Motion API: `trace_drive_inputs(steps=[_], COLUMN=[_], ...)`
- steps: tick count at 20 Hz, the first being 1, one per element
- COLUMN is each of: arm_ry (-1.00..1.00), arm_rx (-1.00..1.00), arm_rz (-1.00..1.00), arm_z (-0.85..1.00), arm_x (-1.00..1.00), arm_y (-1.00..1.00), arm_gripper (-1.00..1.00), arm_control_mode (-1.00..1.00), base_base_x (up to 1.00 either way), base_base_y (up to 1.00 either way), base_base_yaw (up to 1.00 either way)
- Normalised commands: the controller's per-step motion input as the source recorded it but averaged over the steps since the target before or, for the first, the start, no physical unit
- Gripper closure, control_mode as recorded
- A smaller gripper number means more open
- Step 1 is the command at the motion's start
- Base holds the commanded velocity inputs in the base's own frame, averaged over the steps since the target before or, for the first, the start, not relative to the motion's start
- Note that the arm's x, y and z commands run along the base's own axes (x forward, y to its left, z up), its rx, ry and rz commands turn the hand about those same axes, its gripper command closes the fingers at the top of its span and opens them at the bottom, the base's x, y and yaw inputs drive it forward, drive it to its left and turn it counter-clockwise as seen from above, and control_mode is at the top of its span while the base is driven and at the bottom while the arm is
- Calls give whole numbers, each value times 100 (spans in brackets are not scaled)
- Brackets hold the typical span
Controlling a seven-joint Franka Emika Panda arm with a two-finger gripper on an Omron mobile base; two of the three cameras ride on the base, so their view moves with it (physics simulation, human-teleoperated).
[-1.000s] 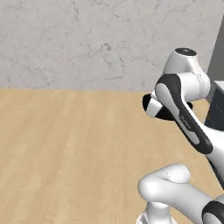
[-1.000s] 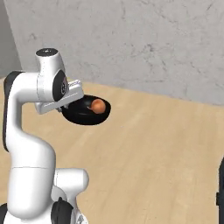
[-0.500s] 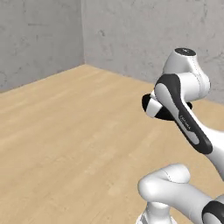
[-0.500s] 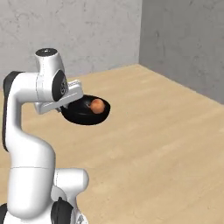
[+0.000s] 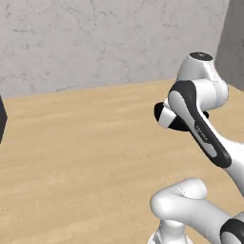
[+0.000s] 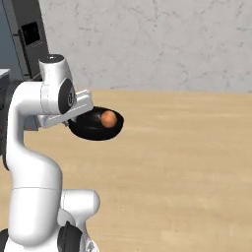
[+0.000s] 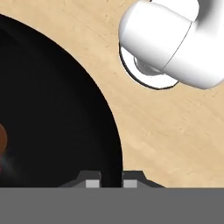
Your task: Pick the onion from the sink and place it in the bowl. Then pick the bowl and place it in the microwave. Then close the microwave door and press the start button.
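Right base view: the bowl [image 6: 96, 125] hangs in the air well above the wooden floor [image 6: 187, 162], carried at the end of the white arm [image 6: 42, 113]. The onion [image 6: 109, 118] sits inside the bowl, toward the 3 o'clock side of its hollow, touching the black inner surface. The hand reaches the bowl at the rim's 9 o'clock edge. Behind, at about 11 o'clock in the picture, stands a tall dark cabinet [image 6: 29, 39] against the marbled grey wall [image 6: 157, 44].

In the left base view the bowl [image 5: 178, 123] peeks out as a dark sliver behind the arm's wrist, at roughly 3 o'clock in the picture, with the wooden floor [image 5: 81, 157] behind it.

In the hand view the gripper [image 7: 111, 180] has its two fingertips set close together at 6 o'clock, one on each side of the bowl's rim [image 7: 114, 144], so the jaws are clamped on the rim. The bowl's black interior spreads toward 9 o'clock, where a slice of the onion [image 7: 2, 138] shows at the picture's edge. The floor [image 7: 175, 140] lies beyond the rim.
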Motion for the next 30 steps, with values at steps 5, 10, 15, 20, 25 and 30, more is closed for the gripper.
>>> trace_drive_inputs(steps=[5, 10, 15, 20, 25, 30], arm_ry=[0, 0, 0, 0, 0, 0], arm_rx=[0, 0, 0, 0, 0, 0], arm_rz=[0, 0, 0, 0, 0, 0], arm_z=[0, 0, 0, 0, 0, 0], arm_x=[0, 0, 0, 0, 0, 0], arm_y=[0, 0, 0, 0, 0, 0], arm_gripper=[100, 100, 100, 100, 100, 100], arm_control_mode=[100, 100, 100, 100, 100, 100], base_base_x=[18, 31, 49, 46, 52, 96], base_base_y=[2, 0, 0, 1, 18, 35], base_base_yaw=[90, 87, 82, 81, 69, 35])
